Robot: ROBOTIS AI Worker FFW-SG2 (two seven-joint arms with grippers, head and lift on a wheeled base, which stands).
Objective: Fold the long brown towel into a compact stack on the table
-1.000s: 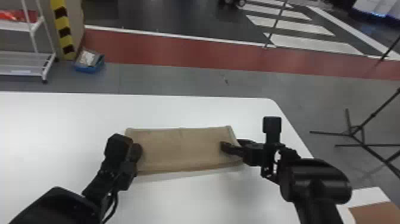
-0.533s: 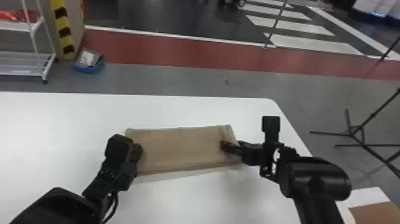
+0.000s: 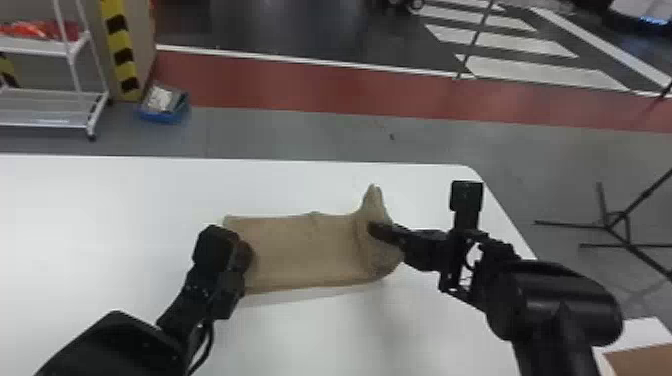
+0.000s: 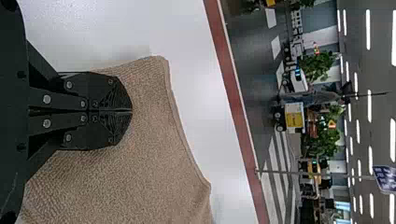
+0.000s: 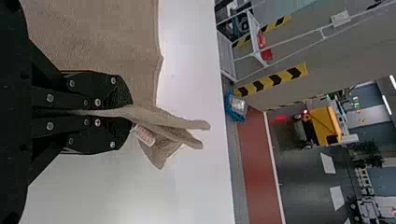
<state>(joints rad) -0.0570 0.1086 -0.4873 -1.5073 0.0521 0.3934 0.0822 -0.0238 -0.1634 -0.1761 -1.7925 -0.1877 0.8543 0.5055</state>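
The brown towel (image 3: pixel 305 250) lies as a folded rectangle on the white table, its right end raised and bent up. At its left end is my left gripper (image 3: pixel 244 256); in the left wrist view the left gripper (image 4: pixel 130 111) is shut, its fingers pressed together over the towel (image 4: pixel 140 172). My right gripper (image 3: pixel 381 232) is at the towel's right end. In the right wrist view a towel edge (image 5: pixel 159 116) runs between the fingers of the right gripper (image 5: pixel 128 113), shut on it, with a small label hanging beside the fingertips.
The white table (image 3: pixel 125 200) extends to the left of the towel and in front of it; its right edge passes beyond the right arm. Past the table are a white rack (image 3: pixel 50 107), a blue bin (image 3: pixel 164 106) and a tripod (image 3: pixel 612 225) on the floor.
The towel's right end has been lifted and bent, with its far corner now sticking up, where it lay flat before. The left arm has stayed in place.
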